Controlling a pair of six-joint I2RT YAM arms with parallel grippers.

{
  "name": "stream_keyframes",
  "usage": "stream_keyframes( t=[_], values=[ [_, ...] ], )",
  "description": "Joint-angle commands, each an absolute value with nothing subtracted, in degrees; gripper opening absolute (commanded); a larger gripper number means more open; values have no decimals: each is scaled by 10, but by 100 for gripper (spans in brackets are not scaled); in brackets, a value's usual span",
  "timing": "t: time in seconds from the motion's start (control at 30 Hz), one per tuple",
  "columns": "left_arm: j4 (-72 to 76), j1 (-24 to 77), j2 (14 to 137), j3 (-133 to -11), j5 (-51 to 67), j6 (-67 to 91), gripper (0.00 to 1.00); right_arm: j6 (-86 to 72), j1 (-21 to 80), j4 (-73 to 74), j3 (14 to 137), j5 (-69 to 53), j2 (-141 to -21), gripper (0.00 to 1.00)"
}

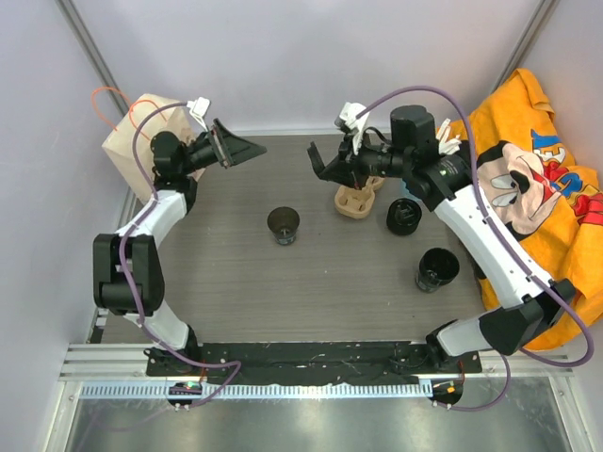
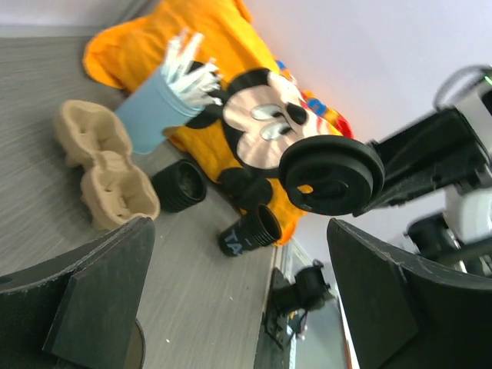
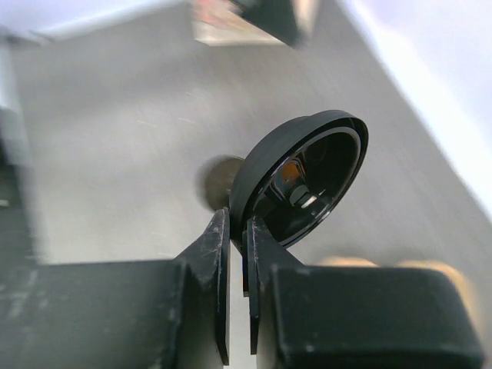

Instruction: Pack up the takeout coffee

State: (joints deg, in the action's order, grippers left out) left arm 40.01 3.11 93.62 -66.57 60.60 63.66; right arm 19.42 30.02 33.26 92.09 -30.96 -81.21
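Since the right gripper is pinching a lid by its rim, I'd level it over the cup mid-table before pressing down. Left gripper gapes wide, empty.

Soft, even light from overhead leaves only faint shadows by the cups on the counter and pale glare on the metal sill at the near edge. From the right wrist the background is smeared, though the black lid shows crisp.
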Motion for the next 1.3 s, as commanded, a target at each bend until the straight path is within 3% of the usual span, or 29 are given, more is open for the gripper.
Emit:
stream_keyframes(
  t=[0.0,0.13,0.27,0.33,1.1,1.27],
  values=[
    [660,41,969,-656,680,763,100,44,244,265,897,-559,-802,1],
    [880,53,1010,-668,689,894,100,-151,191,80,825,-685,-798,1],
    [887,64,1017,-669,686,901,100,-388,175,-251,721,-716,-801,1],
    [887,82,1014,-668,695,889,100,-465,172,-319,703,-717,-803,1],
    [887,190,1013,-698,685,884,100,-469,172,-338,660,-716,-797,1],
    [887,208,1013,-701,680,888,94,-466,172,-331,658,-718,-799,1]
  ],
)
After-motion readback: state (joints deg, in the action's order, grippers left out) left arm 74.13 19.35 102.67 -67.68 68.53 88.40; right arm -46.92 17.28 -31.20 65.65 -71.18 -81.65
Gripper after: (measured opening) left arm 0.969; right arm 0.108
